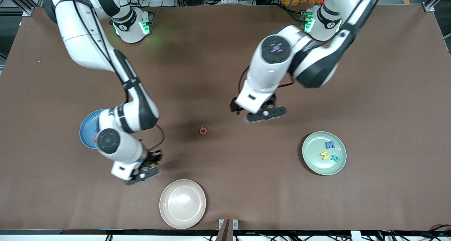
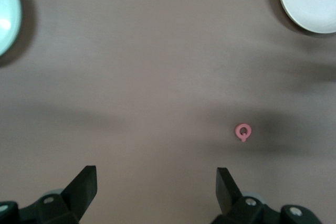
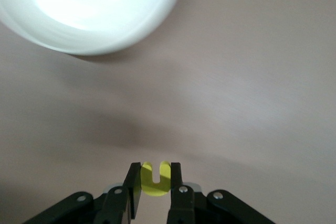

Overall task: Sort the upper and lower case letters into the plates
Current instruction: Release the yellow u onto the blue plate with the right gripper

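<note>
A yellow letter (image 3: 156,178) sat pinched in the right gripper (image 3: 156,184) over the table (image 1: 225,75), near the cream plate (image 1: 182,203), while the left gripper (image 2: 156,187) moved, fingers spread

Blue plate (image 1: 85,130) half hidden under right arm; small red bit at its rim, letter unreadable. Right gripper (image 1: 143,174) fingers visible from front, below wrist. Yellow letter (image 3: 156,178) pinched in right wrist view, lower part visible between pads, shape like a U. Cream plate (image 3: 89,14) cut by frame edge there, overexposed. Mint plate (image 2: 6,17) cut off in left wrist view. Red letter (image 1: 203,130) too small to read from front.
</note>
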